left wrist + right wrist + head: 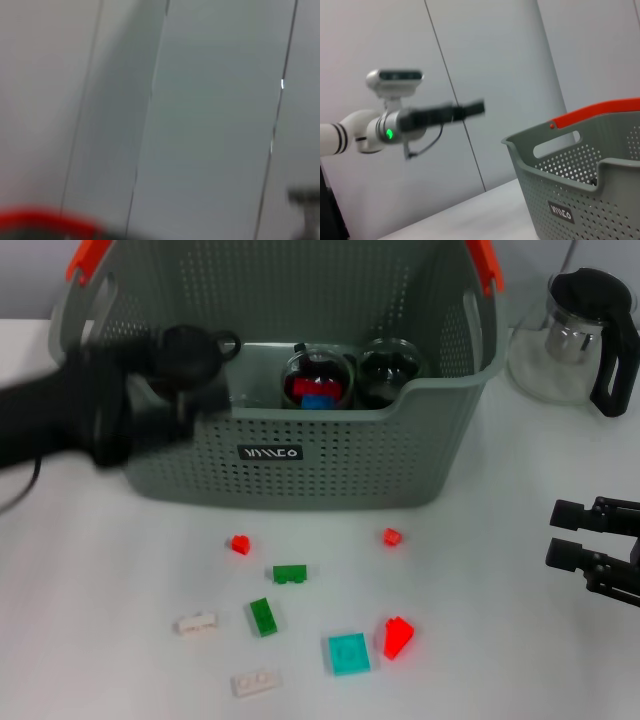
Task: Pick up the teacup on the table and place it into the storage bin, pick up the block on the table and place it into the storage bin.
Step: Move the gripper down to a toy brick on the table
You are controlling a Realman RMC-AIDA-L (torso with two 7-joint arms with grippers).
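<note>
White tabletop (90, 570) is spread with small plastic bricks: a turquoise square plate (349, 653), a red wedge (397, 637), green bricks (290, 574) and white bricks (197, 623). At 12 o'clock the storage bin (330, 455) is seen, grey, perforated, with orange-red handle tips; two dark glass teacups (320, 378) are held inside it, one containing red and blue blocks. A glass teapot (580, 340) stands at 2 o'clock. The left gripper (200, 355) is blurred over the bin's near-left rim; it is partly open. At 4 o'clock the right gripper (575, 535) is parked with its fingers spread apart.
</note>
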